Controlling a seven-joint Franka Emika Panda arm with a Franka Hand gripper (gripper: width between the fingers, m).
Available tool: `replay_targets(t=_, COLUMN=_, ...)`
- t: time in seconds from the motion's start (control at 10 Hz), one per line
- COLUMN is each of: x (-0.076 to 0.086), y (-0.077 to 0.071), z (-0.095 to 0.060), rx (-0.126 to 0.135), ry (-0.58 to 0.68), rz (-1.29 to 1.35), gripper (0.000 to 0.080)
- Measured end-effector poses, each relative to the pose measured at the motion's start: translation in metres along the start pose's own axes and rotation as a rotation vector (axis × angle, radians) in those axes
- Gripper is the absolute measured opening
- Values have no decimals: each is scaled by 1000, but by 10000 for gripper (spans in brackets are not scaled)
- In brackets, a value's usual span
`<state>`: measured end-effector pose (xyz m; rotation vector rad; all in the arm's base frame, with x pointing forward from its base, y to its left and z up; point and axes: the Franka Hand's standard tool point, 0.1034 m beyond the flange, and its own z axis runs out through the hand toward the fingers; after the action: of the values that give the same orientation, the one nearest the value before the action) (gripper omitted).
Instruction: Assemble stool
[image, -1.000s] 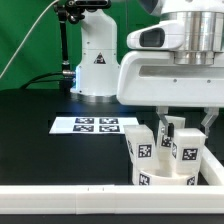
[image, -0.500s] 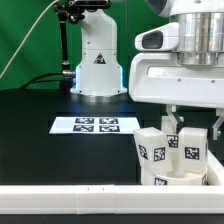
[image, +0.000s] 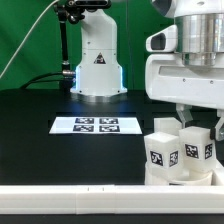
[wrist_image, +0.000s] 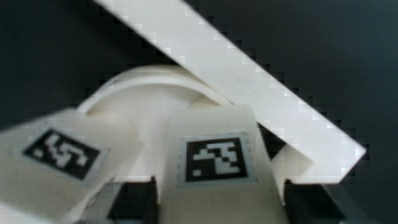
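My gripper (image: 189, 122) sat low at about four o'clock in the exterior view, its two fingers (image: 181, 116) dipping down among the upright legs of the stool (image: 180, 155). From the wrist camera I saw the dark fingertips on either side of one tagged leg (wrist_image: 222, 152), jaws partly closed and pinching that leg between them. A second tagged leg (wrist_image: 68, 150) stood just beside it, tilted a little away, and behind both curved the round seat (wrist_image: 164, 92) they were set into.

Outward from there, the stool rested at the table's (image: 30, 135) near edge, touching or all but touching the long white bar (image: 70, 200) that ran across at six o'clock; in the wrist view that bar (wrist_image: 231, 70) passed diagonally right beside the seat. At roughly nine o'clock from the stool, well apart on the black surface, lay the marker board (image: 96, 125). Farther back, toward twelve o'clock, stood the arm's white base (image: 96, 62) against the green backdrop (image: 30, 40).
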<state>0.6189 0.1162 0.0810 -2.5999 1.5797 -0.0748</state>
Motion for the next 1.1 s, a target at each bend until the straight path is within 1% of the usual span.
replay_targets(t=0.3, x=-1, y=0, z=0, rx=7, ry=-18, rz=201, gripper=340)
replay_targets(t=0.5, x=-1, y=-1, z=0, rx=10, ry=-28, rz=285, gripper=340)
replay_targets(t=0.8, x=-1, y=0, z=0, rx=5, ry=-44, rz=389, gripper=340)
replay_targets(t=1.0, x=-1, y=0, z=0, rx=5, ry=-44, rz=381, gripper=346)
replay_targets(t=1.1, x=0, y=0, z=-1, rx=4, ry=-43, rz=356, gripper=542)
